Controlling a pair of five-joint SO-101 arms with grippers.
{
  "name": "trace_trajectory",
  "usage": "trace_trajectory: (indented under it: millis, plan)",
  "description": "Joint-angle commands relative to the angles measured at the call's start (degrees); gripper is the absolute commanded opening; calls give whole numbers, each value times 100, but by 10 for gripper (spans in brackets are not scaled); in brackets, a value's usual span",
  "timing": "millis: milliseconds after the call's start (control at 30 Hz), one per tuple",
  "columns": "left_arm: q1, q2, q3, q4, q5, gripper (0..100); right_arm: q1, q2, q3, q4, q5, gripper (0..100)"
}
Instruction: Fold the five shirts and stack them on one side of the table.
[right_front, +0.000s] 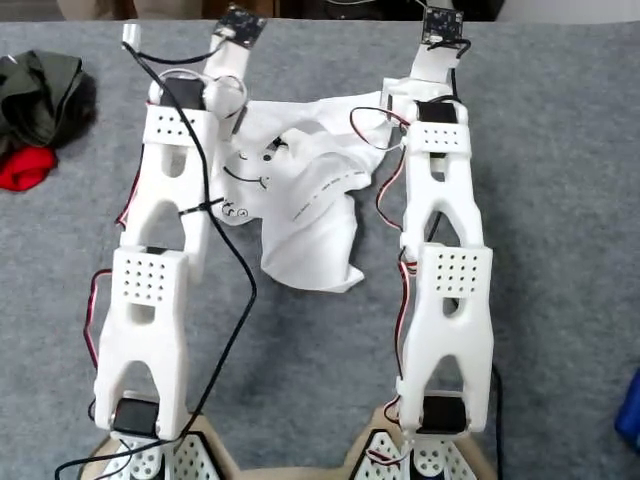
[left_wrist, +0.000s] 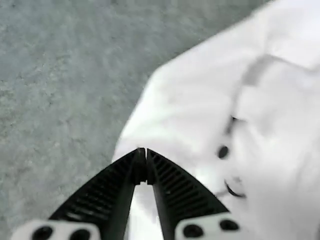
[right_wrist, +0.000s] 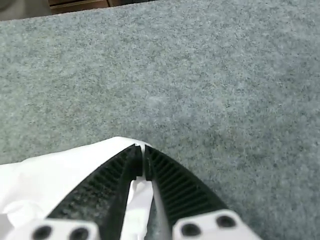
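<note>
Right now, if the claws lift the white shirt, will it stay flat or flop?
Probably floppy: the white shirt lies crumpled in soft folds. It would likely sag between the left claw and right claw if each pinched an edge. It looks thin, so probably light, though it may drag on the fuzzy table.

The right gripper (right_wrist: 141, 152) sits at the centre of the frame, its black ribbed jaws pressed together on the edge of a white shirt (right_wrist: 50, 175). The grey felt-like table (right_wrist: 225, 90) spreads beyond the shirt's edge.
</note>
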Motion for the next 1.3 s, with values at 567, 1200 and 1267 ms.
trace_trajectory:
  millis: [567, 1200, 1267]
  plan:
    - [35, 1411, -1240, -18, -9, 213, -66, -22, -180, 18, 97, 5]
    - [-255, 1921, -1899, -923, -659, 23, -66, -13, -171, 18, 97, 5]
    - [-220, 1921, -2198, -677, -659, 23, -75, -13, -171, 18, 97, 5]
